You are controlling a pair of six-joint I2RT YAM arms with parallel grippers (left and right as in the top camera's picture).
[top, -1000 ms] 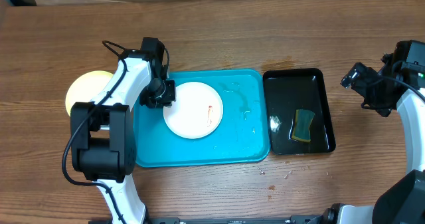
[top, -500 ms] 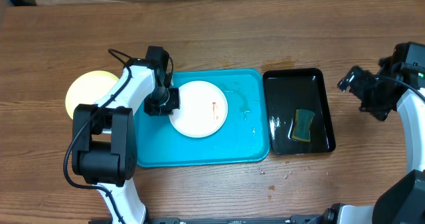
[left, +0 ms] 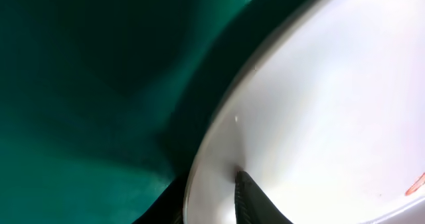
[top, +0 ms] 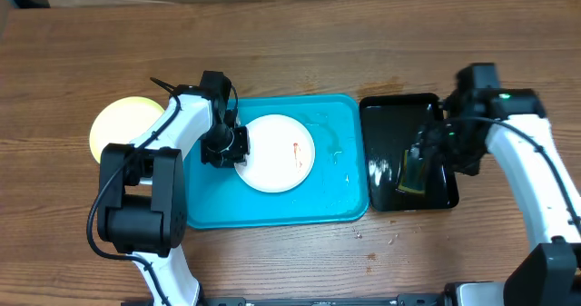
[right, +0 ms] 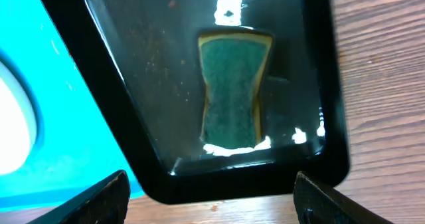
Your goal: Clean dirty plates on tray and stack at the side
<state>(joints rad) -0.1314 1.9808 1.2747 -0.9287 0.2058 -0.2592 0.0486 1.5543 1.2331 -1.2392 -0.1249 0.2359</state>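
Note:
A white plate (top: 277, 152) with a small reddish smear lies in the turquoise tray (top: 338, 183). My left gripper (top: 233, 148) is partly open at the plate's left rim; the left wrist view shows one finger on top of the rim and one under it (left: 211, 194). A pale yellow-green plate (top: 116, 124) lies on the table left of the tray, partly hidden by the left arm. My right gripper (top: 434, 147) is open and empty above the black tray (top: 386, 111); its fingers (right: 211, 194) are spread wide. A third plate is not in view.
A green and yellow sponge (top: 413, 172) lies in the wet black tray, also clear in the right wrist view (right: 232, 91). Water drops lie on the turquoise tray's right half. Bare wooden table surrounds both trays.
The left gripper has slid the white plate a little to the right on the tray. The right arm has swung in from the far right to above the black tray and sponge.

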